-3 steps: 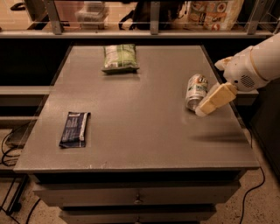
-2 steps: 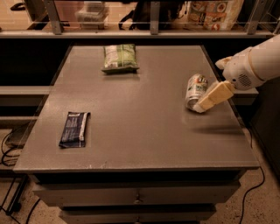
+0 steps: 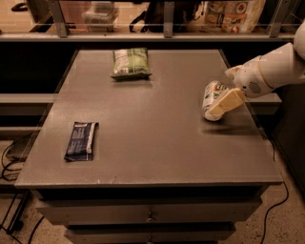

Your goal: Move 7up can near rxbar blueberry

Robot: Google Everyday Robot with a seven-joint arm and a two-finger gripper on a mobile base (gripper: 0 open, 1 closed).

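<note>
The 7up can [image 3: 211,94], silver and green, lies on its side near the right edge of the grey table [image 3: 152,119]. My gripper [image 3: 220,106] comes in from the right on a white arm; one cream finger [image 3: 225,104] lies over the can's right side. The rxbar blueberry [image 3: 82,140], a flat dark navy wrapper with a white strip, lies flat at the table's front left, far from the can.
A green-and-white snack bag [image 3: 130,62] lies at the back of the table, left of centre. A railing and shelf with packaged goods [image 3: 233,9] run behind the table. Drawers [image 3: 150,214] sit below the front edge. Cables trail on the floor at both sides.
My gripper has shifted slightly down and left, closing in on the can's right side. The can, bar and bag have not moved.
</note>
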